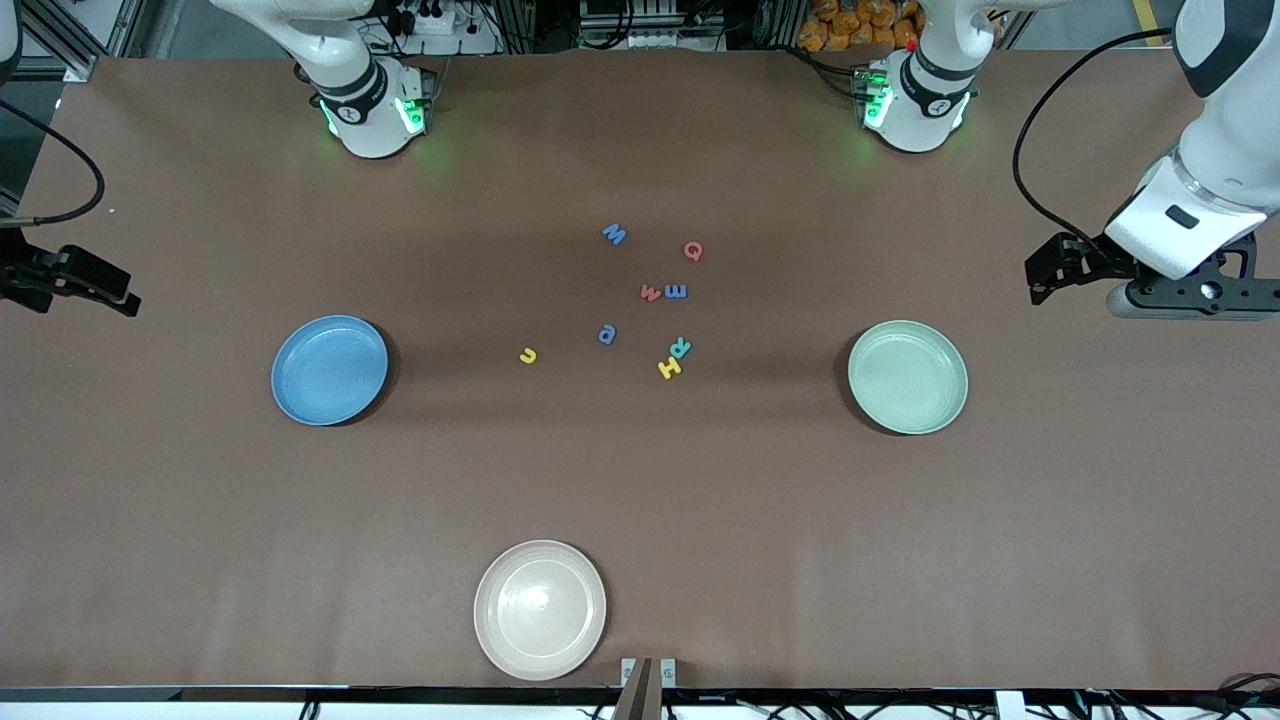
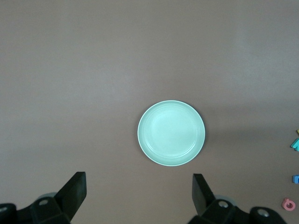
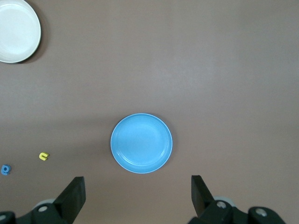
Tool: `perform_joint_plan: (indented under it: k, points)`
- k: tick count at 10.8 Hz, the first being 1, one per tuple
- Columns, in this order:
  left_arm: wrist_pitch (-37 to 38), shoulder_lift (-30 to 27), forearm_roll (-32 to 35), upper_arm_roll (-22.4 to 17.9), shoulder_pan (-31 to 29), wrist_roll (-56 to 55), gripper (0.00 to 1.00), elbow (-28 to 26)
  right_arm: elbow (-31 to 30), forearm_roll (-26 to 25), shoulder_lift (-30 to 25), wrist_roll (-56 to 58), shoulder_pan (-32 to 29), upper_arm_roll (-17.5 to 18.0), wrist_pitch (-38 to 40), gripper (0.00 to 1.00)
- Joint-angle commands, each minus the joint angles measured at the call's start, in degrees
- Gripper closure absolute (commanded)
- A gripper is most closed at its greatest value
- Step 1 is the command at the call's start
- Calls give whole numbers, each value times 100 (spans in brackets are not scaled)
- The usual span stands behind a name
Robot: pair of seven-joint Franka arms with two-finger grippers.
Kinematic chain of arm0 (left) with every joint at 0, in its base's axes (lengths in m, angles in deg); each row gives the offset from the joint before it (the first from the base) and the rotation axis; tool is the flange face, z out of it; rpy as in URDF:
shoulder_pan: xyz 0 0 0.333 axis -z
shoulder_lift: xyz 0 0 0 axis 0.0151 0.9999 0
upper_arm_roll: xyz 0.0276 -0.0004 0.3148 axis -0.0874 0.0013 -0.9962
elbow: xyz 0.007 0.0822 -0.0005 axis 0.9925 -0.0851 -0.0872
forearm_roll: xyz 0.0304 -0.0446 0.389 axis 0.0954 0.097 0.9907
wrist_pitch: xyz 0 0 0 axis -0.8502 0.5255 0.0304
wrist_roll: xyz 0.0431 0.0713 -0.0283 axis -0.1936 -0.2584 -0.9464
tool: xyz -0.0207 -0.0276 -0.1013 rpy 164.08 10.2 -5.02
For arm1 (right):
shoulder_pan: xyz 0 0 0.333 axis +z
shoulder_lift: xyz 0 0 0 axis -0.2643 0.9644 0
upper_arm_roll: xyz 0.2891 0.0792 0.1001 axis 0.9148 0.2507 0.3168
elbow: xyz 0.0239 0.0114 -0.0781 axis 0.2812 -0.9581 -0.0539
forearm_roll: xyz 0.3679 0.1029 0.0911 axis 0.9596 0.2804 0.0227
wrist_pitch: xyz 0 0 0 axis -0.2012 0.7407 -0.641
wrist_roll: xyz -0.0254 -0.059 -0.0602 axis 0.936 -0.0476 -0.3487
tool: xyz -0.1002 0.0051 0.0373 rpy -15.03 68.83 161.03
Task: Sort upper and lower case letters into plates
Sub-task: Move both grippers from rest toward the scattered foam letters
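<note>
- The table carries three plates: the blue plate toward the right arm's end, the mint green plate toward the left arm's end, and a cream-white plate nearest the front camera, which looks to have no part in the sorting.
- Both sorting plates are empty, so by my reading nothing is sorted yet.
- The left gripper hangs over the table's edge at its own end, fingers spread wide and holding nothing; the right gripper does likewise at its end, also apart and empty.
- The letters lie in a loose cluster midway between the blue and green plates.
- The deciding relation: the yellow u and blue a lie toward the blue plate, so the right arm seems nearer them; the teal R, touching the yellow H, and the red Q lie toward the green plate and the left arm.
</note>
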Motion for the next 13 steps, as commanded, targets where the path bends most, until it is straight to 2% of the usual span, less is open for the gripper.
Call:
perform_joint_plan:
  k: [1,3,6,9,13]
  points:
    - [-76,-133,-509,-45,-4,194,0,-117,-39,162,-146,-76,-51,44,-96,0]
    - [20,-168,-521,-10,40,710,0,-135,-223,250,-321,-67,-24,53,-219,0]
    - [47,-160,-565,34,57,801,0,-12,-663,277,-586,-67,-16,62,-440,0]
    - [117,-107,-460,78,66,801,0,-12,-664,268,-533,12,-24,71,-326,0]
    - [100,367,-433,586,110,722,0,207,-962,268,-217,12,116,88,-184,0]
